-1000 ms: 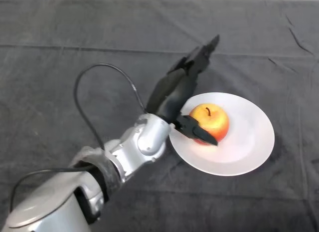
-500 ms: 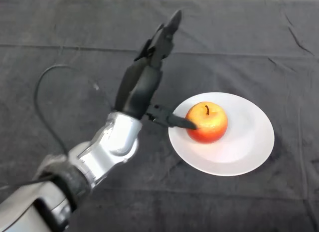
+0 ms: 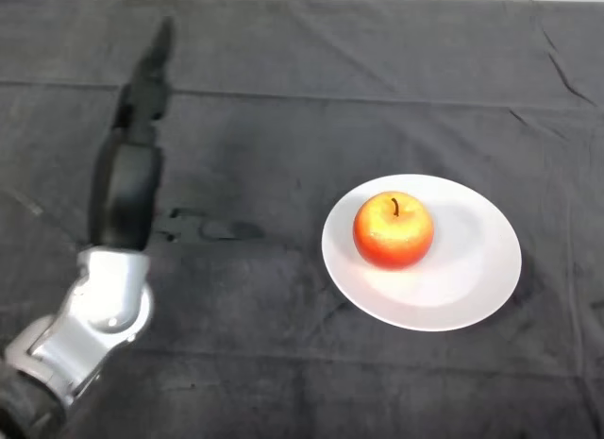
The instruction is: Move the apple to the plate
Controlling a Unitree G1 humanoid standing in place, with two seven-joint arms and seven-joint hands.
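A red and yellow apple (image 3: 394,230) stands upright, stem up, on a white round plate (image 3: 472,278) at the right of the dark cloth. My left hand (image 3: 127,189) is far to the left of the plate, well apart from the apple. Its fingers (image 3: 149,75) are straight and point away from me, the thumb (image 3: 212,229) sticks out to the right, and it holds nothing.
The dark cloth (image 3: 311,99) covers the whole table, with a fold line running across the far part. My silver forearm (image 3: 90,326) comes in from the lower left corner.
My hand has let go of the apple and swung left, away from the plate. The apple stays on the plate in the same spot.
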